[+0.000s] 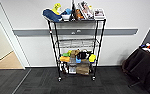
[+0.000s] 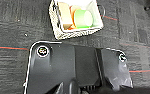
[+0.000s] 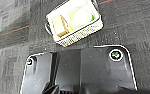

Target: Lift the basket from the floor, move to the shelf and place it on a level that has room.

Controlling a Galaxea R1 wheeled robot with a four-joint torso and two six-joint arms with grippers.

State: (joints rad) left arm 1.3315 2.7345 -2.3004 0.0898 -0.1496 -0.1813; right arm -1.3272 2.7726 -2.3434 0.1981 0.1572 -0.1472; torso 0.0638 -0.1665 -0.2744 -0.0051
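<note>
The basket [image 2: 76, 32] is a small cream woven box with a white lining. It sits on the dark carpet floor [image 2: 13, 27] and holds a green roll and tan and orange items. The right wrist view also looks down on the basket [image 3: 78, 33] resting on the floor [image 3: 131, 27]. In the head view the shelf [image 1: 76, 47], a tall black wire rack on casters, stands against the white wall. Its level [image 1: 77, 44] second from the top is a bare wire grid. Toys and books crowd the top tier, and the two lower tiers are full.
A dark cloth-covered table [image 1: 143, 62] with small items stands at the right. At the left a doorway opens onto tan wooden flooring [image 1: 7, 62]. Red tape lines [image 2: 8, 47] cross the carpet near the basket.
</note>
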